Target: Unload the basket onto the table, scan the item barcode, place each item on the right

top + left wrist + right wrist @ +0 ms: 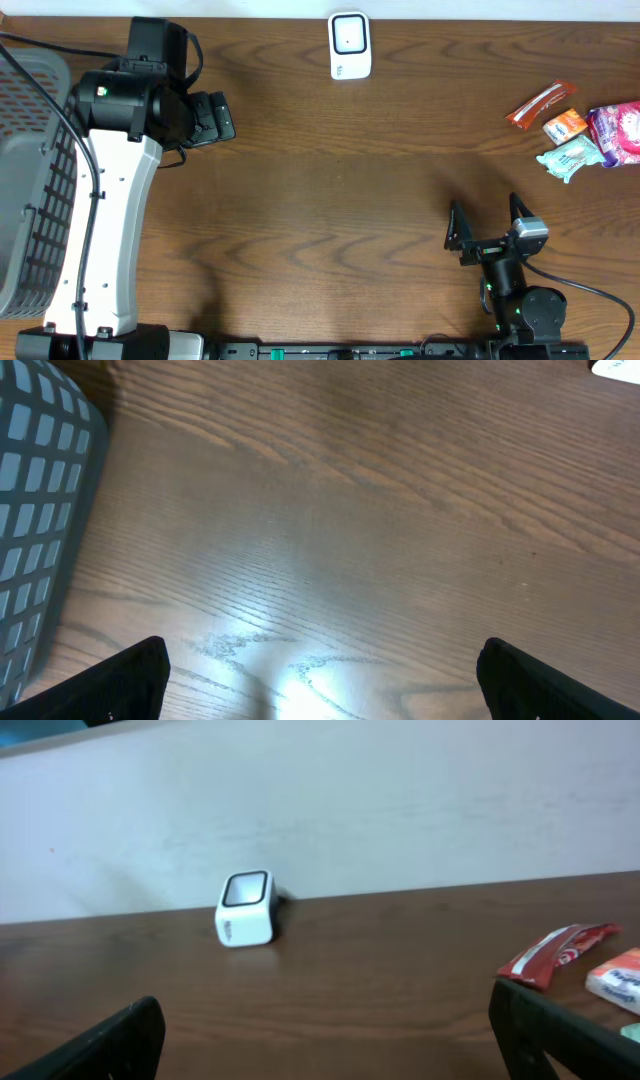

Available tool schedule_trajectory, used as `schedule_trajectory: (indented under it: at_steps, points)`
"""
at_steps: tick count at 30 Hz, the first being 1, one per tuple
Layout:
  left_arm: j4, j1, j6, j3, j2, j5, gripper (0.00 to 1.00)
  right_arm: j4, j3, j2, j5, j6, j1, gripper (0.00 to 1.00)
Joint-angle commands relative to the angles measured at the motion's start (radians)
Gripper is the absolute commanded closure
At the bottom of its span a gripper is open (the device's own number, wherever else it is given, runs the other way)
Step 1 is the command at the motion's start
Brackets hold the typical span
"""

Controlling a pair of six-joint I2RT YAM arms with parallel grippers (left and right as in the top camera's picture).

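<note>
A white barcode scanner (350, 45) (245, 908) stands at the back middle of the wooden table. Several small packets lie at the far right: a red one (540, 103) (555, 952), an orange one (565, 124) (615, 978), a teal one (570, 157) and a pink one (618, 132). My right gripper (484, 208) (325, 1030) is open and empty near the front edge, left of and nearer than the packets. Well to the left of the scanner, my left gripper (228, 117) (325, 670) is open over bare wood, holding nothing.
A grey mesh basket (30, 190) (40, 510) stands at the table's left edge, beside the left arm. A pale wall runs behind the table's far edge. A black cable trails from the right arm's base at the front right.
</note>
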Motion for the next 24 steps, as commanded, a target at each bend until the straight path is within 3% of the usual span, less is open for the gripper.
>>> schedule_trajectory:
  at_steps: [1, 11, 21, 24]
  points:
    - [-0.004, 0.003, -0.008, -0.001, 0.006, -0.001, 0.02, 0.011, -0.011, -0.024, 0.005, -0.019, -0.024, 0.01]
    - [-0.004, 0.003, -0.008, -0.001, 0.006, -0.001, 0.02, -0.121, -0.011, -0.024, 0.005, -0.019, -0.082, 0.01]
    - [-0.004, 0.003, -0.008, -0.001, 0.006, -0.001, 0.02, -0.130, -0.011, -0.024, 0.008, -0.040, -0.083, 0.01]
    - [-0.004, 0.003, -0.008, -0.001, 0.006, -0.001, 0.02, -0.131, -0.011, -0.024, 0.012, -0.126, -0.084, 0.01]
